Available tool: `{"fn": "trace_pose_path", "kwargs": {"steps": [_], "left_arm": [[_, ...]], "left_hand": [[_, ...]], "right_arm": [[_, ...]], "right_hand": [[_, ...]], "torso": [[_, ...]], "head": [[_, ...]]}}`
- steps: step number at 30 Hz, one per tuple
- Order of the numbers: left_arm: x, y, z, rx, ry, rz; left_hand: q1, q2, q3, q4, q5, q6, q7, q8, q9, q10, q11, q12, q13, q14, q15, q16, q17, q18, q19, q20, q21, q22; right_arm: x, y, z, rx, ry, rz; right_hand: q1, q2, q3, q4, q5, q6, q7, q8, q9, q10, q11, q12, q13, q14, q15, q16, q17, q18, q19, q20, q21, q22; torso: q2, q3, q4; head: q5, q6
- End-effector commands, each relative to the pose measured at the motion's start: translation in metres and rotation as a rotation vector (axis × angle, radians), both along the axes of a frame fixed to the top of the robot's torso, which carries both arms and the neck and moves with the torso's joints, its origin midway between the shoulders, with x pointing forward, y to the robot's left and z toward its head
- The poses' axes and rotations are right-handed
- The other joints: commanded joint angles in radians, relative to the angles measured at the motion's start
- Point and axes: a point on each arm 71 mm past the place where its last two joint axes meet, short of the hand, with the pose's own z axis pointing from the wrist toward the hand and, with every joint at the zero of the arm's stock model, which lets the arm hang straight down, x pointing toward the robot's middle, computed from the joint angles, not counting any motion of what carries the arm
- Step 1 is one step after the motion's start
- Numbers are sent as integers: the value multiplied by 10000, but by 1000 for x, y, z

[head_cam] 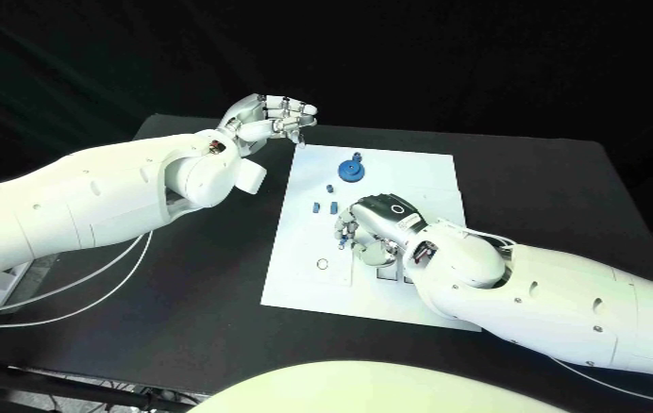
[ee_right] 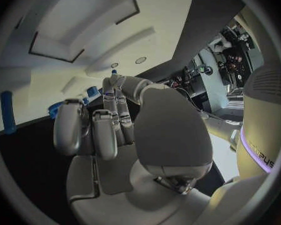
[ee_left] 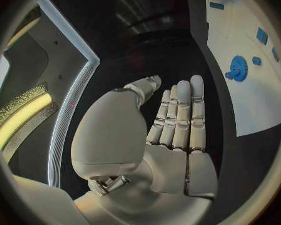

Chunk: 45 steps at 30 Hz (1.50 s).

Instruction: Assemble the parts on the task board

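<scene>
Risk hangs over the white task board in the middle of the black tabletop, where the right robot hand bends low over a cluster of small blue parts, its fingers curled in; a small blue part is pinched between their tips. A sweep of those fingers could knock the loose pieces aside or off the board, and a part pressed down out of line with its seat could jam. The left robot hand hovers off the board's far left corner, holding nothing, fingers straight and close together in the left wrist view. The blue gear-like part sits toward the far edge of the board with a short stub rising from it; its exact lean cannot be made out. Small blue blocks lie flat nearby, their long axes unclear.
</scene>
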Motion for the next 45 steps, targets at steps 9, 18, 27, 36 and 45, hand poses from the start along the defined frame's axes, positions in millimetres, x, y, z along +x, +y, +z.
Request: {"fn": "trace_pose_path", "kwargs": {"steps": [9, 18, 27, 36, 45], "left_arm": [[0, -1, 1, -52, -23, -95], [0, 0, 1, -42, -37, -66], [0, 0, 1, -43, -31, -78], [0, 0, 1, -38, 0, -97], [-1, 0, 1, -36, 11, -103]], "left_hand": [[99, -17, -43, 12, 37, -92, 12, -44, -13, -89, -3, -18, -8, -91, -7, -47, -15, 47, -21, 51, -34, -14], [116, -2, -47, 10, 42, -88, 13, -37, -11, -104, -1, -5, -8, -101, -3, -49, -24, 49, -24, 57, -47, -21], [116, -2, -47, 10, 42, -88, 13, -37, -11, -104, -1, -5, -8, -101, -3, -49, -24, 49, -24, 57, -47, -21], [116, -2, -47, 10, 42, -88, 13, -37, -11, -104, -1, -5, -8, -101, -3, -49, -24, 49, -24, 57, -47, -21], [133, 14, -49, 6, 45, -89, 15, -32, -11, -113, 1, 9, -8, -109, -2, -49, -33, 51, -23, 61, -55, -25]], "right_arm": [[-3, 2, -5, -274, 83, 258], [-2, 2, -6, -330, 122, 252], [0, 2, -8, -504, 104, 184], [0, 5, -11, -900, 32, 195], [-4, 10, -14, -1085, 254, 490]], "right_hand": [[-75, 64, -10, -47, 26, 62, 18, 47, 16, 349, -300, 6, 3, 584, -79, 29, 342, -189, 24, 22, -27, 1256], [-86, 69, -6, -55, 26, 60, 20, 45, 17, 352, -298, -3, 3, 586, -77, 33, 347, -189, 23, 22, -26, 1259], [-94, 71, -4, -62, 27, 58, 22, 42, 18, 355, -297, -10, 4, 587, -76, 36, 352, -190, 23, 23, -26, 1261], [-115, 75, -2, -73, 29, 48, 30, 35, 20, 352, -291, -28, 4, 588, -72, 39, 357, -190, 23, 25, -24, 1265], [-225, 62, -41, -86, 28, 7, 57, 9, 27, 319, -268, -102, 1, 591, -51, 47, 363, -186, 4, 40, -55, 1264]], "torso": [[0, -5, 2], [6, -7, 3], [2, -6, 4], [6, -8, 5], [-5, -7, 3]], "head": [[31, -48], [53, -71], [46, -93], [33, -99], [35, -121]]}}
